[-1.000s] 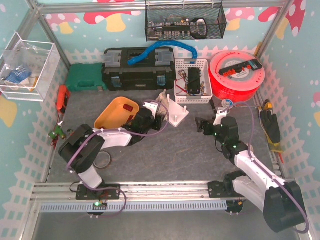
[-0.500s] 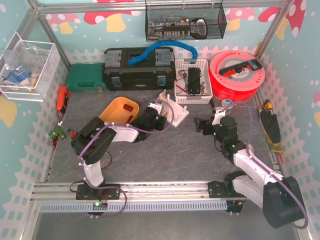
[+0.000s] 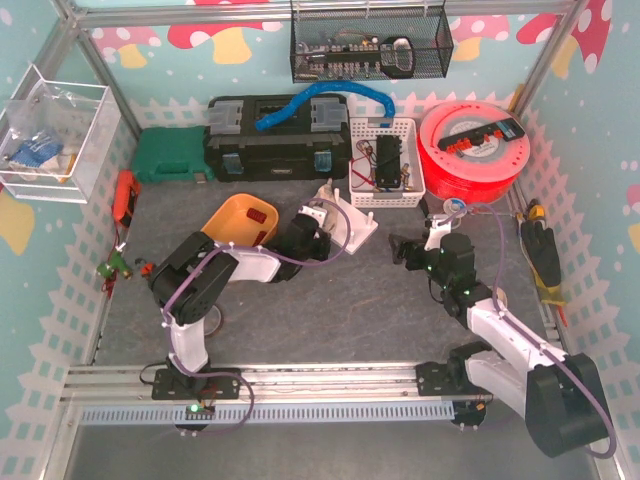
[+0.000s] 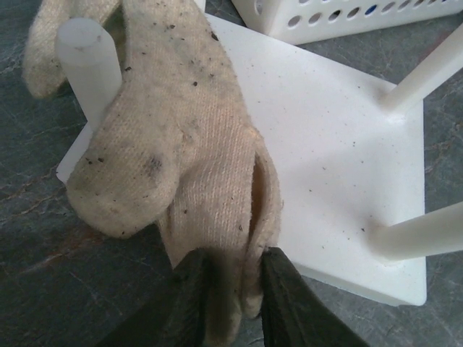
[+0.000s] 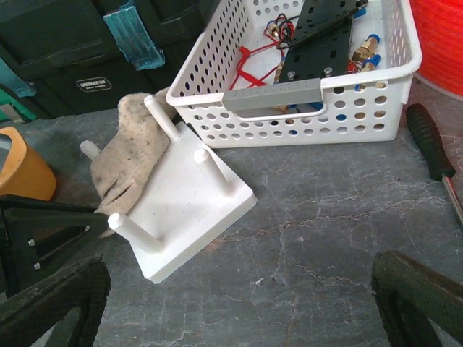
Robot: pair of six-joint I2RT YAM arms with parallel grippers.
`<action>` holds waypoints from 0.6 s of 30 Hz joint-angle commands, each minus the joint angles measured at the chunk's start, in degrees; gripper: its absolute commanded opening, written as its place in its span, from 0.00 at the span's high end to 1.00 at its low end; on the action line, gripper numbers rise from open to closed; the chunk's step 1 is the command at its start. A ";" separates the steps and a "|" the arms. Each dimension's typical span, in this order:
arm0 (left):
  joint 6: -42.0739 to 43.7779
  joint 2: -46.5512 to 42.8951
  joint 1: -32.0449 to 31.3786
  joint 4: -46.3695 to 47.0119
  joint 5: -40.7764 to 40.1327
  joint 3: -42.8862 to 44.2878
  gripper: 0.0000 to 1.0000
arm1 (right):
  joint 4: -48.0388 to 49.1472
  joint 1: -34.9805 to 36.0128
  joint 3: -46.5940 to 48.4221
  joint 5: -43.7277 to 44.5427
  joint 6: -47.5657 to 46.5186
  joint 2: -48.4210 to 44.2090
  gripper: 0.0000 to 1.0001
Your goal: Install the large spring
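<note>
Top external: left end effector (image 3: 318, 233) at the white peg base (image 3: 358, 222). Right end effector (image 3: 405, 250) nearby, jaws released, empty. No large spring found in this view.

Left wrist: fingers (image 4: 192, 289) clenched on the hem of a dirty cloth (image 4: 181, 144) draped over one peg (image 4: 90, 58). Risk: pulling could snag the cloth on that peg, dragging or tipping the base.

Right wrist: cloth covers one corner; the spring may lie beneath, cannot tell.
</note>
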 commanded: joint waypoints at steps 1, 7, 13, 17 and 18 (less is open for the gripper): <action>1.12 0.41 -0.20 -0.82 -0.50 1.84 0.82 | 1.01 0.51 -0.95 0.94 -0.81 -1.40 0.02; 1.22 -2.63 -0.20 -1.60 0.81 2.04 1.00 | 1.07 0.51 -1.24 1.32 -0.75 -2.27 0.02; 0.16 -9.55 -0.20 -4.03 2.04 3.48 1.00 | 0.79 0.51 -1.31 3.01 -0.25 -2.44 0.02; -0.57 -14.99 -0.29 -4.46 4.54 5.06 1.00 | 0.01 0.51 -1.52 7.51 1.39 -2.53 0.03; -0.73 -16.19 -0.34 -4.51 5.22 5.57 1.00 | -0.16 0.51 -1.54 8.25 1.68 -2.53 0.03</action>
